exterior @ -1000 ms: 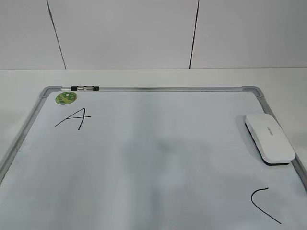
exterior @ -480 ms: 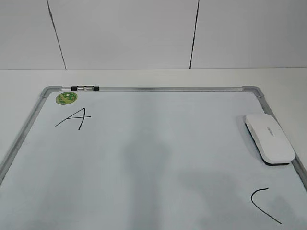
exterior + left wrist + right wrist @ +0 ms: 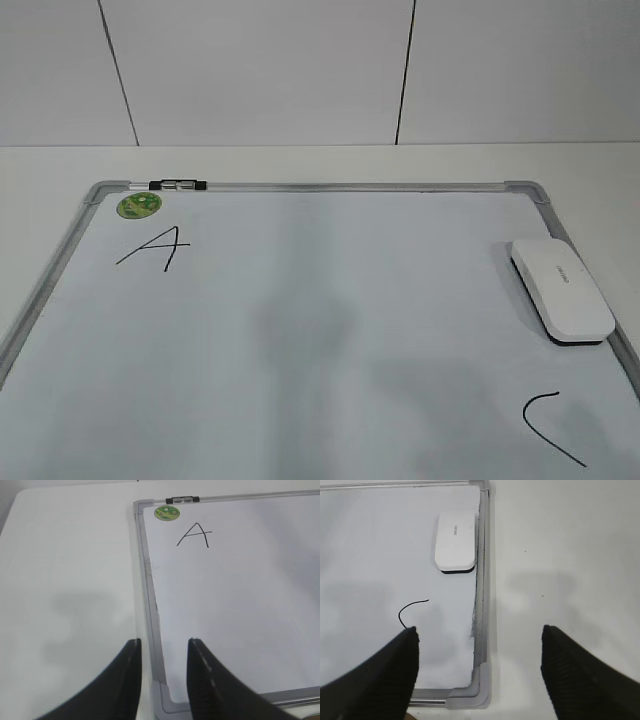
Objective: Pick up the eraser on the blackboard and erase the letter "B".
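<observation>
Eraser (image 3: 561, 289) lies flat at the blackboard's (image 3: 60, 268) right edge, untouched. Right gripper (image 3: 479, 652) hangs wide open and empty above the near right corner, presumably positioned to approach it. Left gripper (image 3: 164, 652) is narrowly parted, empty. No letter "B" is visible.

Right tool (image 3: 479, 667) spread wide; left tool (image 3: 164, 672) narrowly parted.

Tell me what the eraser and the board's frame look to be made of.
The eraser: likely smooth white plastic, going by its even rounded shell and small printed lettering; its dark underside may be felt, unclear. The frame of the blackboard: looks like brushed silver-grey metal with a dull sheen; its grey rounded corner pieces seem plastic.
</observation>
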